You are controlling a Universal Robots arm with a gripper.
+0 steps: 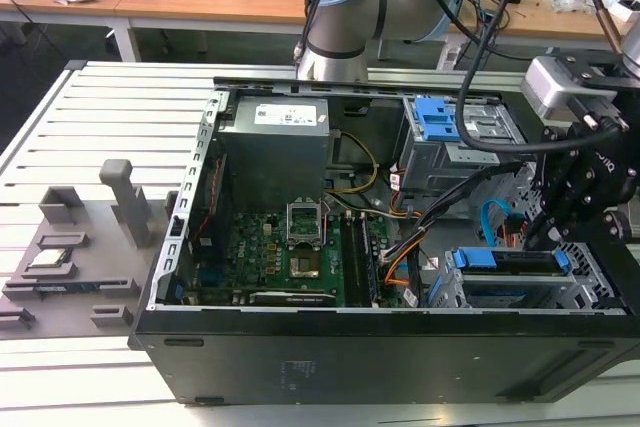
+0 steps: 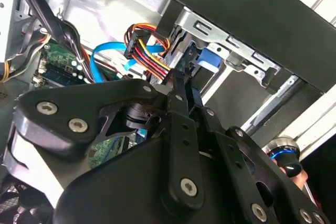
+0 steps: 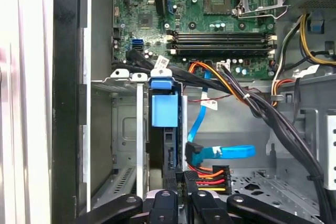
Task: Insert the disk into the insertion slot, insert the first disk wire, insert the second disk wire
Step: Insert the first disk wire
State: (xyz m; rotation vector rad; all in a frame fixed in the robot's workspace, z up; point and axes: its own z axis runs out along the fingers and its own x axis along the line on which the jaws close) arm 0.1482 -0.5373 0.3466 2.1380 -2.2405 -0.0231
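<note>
— Hand links sit closest in both wrist views; what are the fingers doing?

— Drawn together, and they look clamped on the black plug of the coloured wire. In the exterior view the hand hangs over the corner of the case nearest the camera, on that view's right.

— And the disk?

— The disk sits in the insertion slot at that same corner, with its blue carrier end facing the motherboard. The plug is just beside the disk's end. I cannot tell whether it is seated.

— What could go wrong from here?

— This is my judgement. The grip is on a narrow plug that could twist, and a plug that meets the port tilted would jam or bend contacts. The blue wire lies just beside it with its own plug free, so it could get pinched between plug and disk. The black cable bundle runs near, so the hand's links could snag it. A hard push might also shove the disk askew in the slot.
</note>
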